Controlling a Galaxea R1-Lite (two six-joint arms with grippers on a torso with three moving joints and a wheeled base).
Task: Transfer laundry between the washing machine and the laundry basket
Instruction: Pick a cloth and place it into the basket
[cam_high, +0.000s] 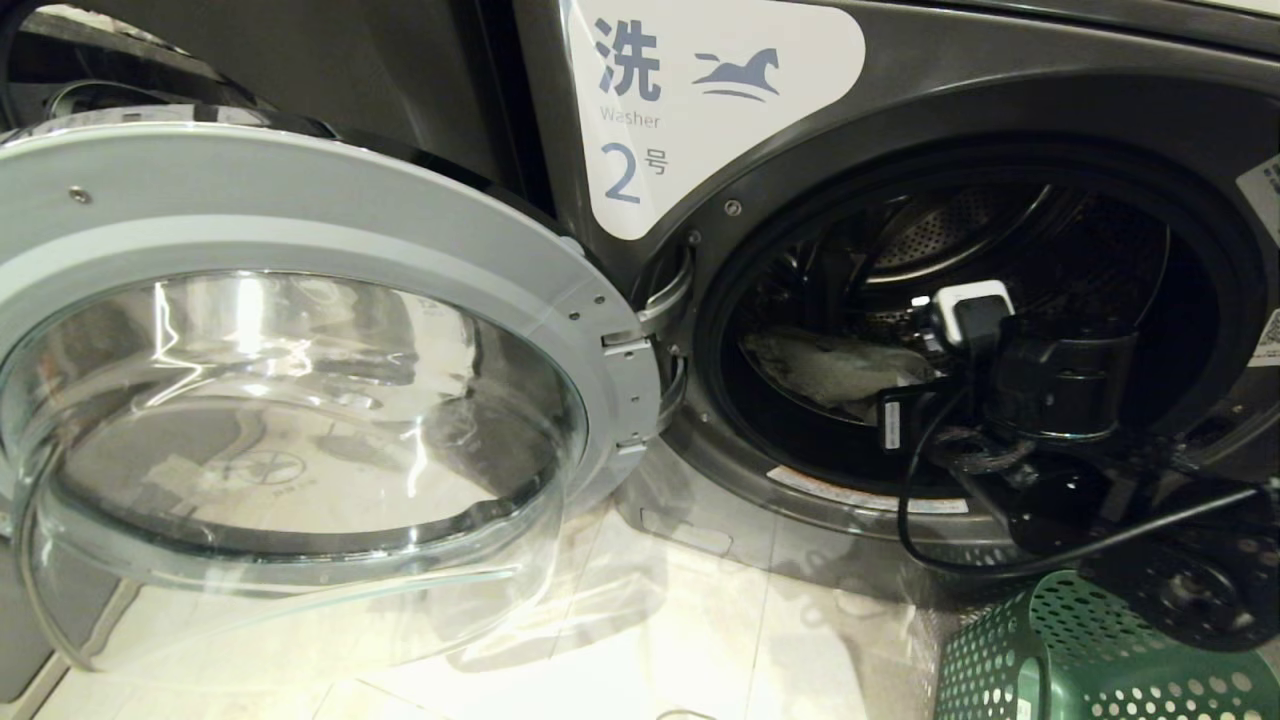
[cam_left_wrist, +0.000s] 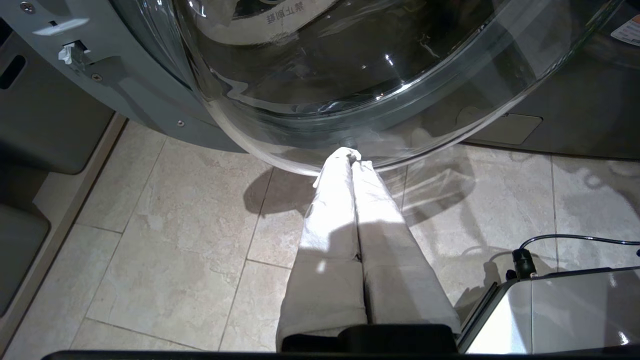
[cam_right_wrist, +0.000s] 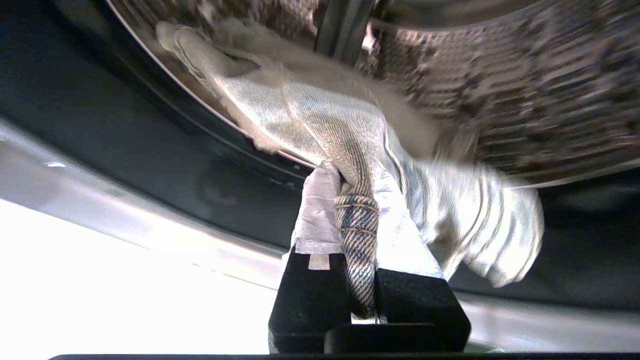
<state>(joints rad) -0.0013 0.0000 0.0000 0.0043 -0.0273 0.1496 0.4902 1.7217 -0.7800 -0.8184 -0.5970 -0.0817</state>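
A: Head view, item one?
B: Washing machine (cam_high: 1000, 330), door (cam_high: 300, 380) swung wide. Right arm reaches into the drum; pale laundry (cam_high: 830, 365) lies on the drum floor beside it. Green laundry basket (cam_high: 1090, 660) stands on the tiles below the opening; no cloth shows in the part of it that is in view.

A: Left wrist view?
B: Left gripper (cam_left_wrist: 352, 162) parked low by the door glass, fingers pressed together, holding nothing.

A: Right wrist view?
B: Right gripper (cam_right_wrist: 357, 200) clamped on a fold of striped cloth (cam_right_wrist: 360, 135), part still draped over the drum lip.

A: Progress?
B: Early, by my reading. Grasp made; lifting clear, carrying to the basket and release remain.
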